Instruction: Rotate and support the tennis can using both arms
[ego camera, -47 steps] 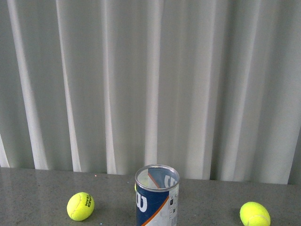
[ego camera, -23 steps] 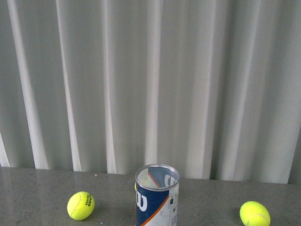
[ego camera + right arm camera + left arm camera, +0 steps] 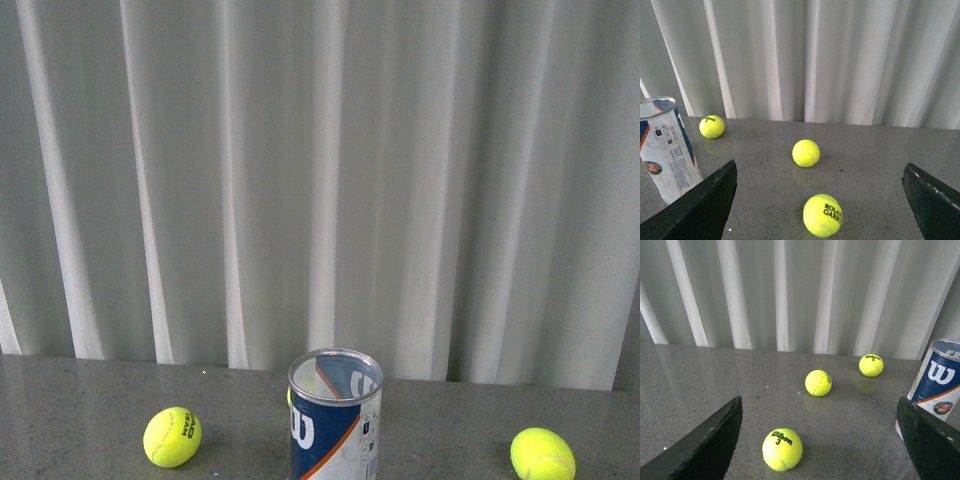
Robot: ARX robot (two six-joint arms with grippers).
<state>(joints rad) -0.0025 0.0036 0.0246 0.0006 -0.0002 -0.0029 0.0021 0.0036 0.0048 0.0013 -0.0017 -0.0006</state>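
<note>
The tennis can (image 3: 335,418) stands upright on the grey table, open silver rim up, navy-and-white label with a white W facing me; its lower part is cut off by the frame edge. It also shows in the left wrist view as the tennis can (image 3: 937,385) just beyond one black finger (image 3: 930,440), and in the right wrist view as the tennis can (image 3: 666,149) beside a finger (image 3: 702,207). My left gripper (image 3: 817,440) is open, nothing between its fingers. My right gripper (image 3: 820,205) is open too. Neither arm shows in the front view.
Yellow-green tennis balls lie about the grey table (image 3: 80,400): one ball (image 3: 172,437) left of the can, another ball (image 3: 542,455) to its right. A Wilson ball (image 3: 782,449) lies near the left gripper, a Roland Garros ball (image 3: 822,215) near the right. White curtain (image 3: 320,180) behind.
</note>
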